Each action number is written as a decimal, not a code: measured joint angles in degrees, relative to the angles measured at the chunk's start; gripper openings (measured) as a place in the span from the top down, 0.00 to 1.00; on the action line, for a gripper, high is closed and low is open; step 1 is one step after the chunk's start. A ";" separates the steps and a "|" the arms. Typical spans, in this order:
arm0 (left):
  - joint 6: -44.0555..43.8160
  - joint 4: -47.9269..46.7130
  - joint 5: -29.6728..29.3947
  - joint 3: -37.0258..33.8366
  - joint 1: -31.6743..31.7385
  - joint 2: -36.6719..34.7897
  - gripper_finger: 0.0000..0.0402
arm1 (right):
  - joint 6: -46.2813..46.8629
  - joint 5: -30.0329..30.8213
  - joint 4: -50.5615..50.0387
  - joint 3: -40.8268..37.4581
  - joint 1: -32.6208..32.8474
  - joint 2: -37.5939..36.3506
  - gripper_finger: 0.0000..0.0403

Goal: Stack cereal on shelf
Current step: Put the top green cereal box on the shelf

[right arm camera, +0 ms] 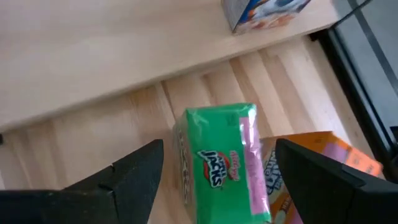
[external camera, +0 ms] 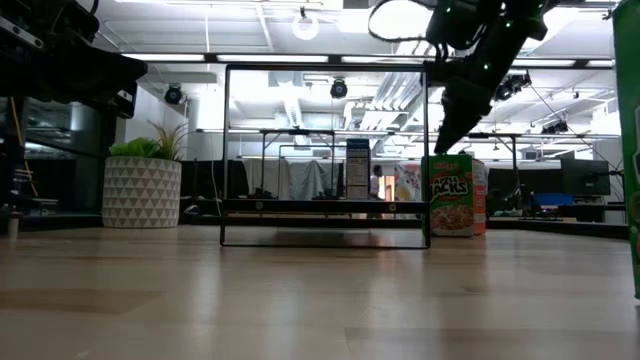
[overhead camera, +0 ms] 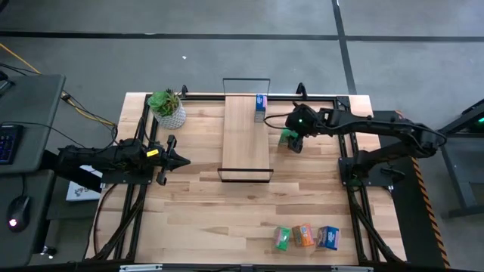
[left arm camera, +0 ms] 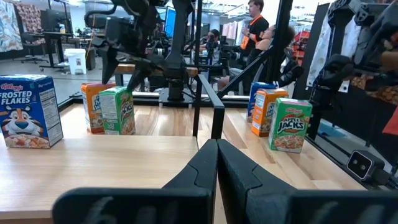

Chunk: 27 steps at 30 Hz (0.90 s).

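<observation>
Near edge of the slatted light-wood tabletop [overhead camera: 227,219]: three small cereal boxes stand in a row, green [overhead camera: 282,239], orange [overhead camera: 303,235], blue [overhead camera: 327,236], close together.

Left gripper [overhead camera: 181,159] waits mid-table, left of the shelf, fingers [left arm camera: 205,171] pressed together, holding nothing.

Long narrow light-wood shelf plank [overhead camera: 246,136] with thin black wire end frames lies lengthwise at table centre. One blue Frosted Flakes box [overhead camera: 260,107] stands on its far right corner.

Right gripper [overhead camera: 292,140] hangs just right of the shelf, directly above a green Apple Jacks box [right arm camera: 225,163]. Fingers [right arm camera: 134,171] spread wide either side of the box; no contact visible. That box stands on the tabletop beside the plank, with an orange box [right arm camera: 317,163] touching it on its far side.

Far left corner: green plant in a white patterned pot [overhead camera: 169,108].
</observation>
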 joint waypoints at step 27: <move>0.00 0.00 -0.01 -0.01 0.00 0.02 0.99 | 4.48 0.58 -4.10 0.00 0.02 5.24 0.28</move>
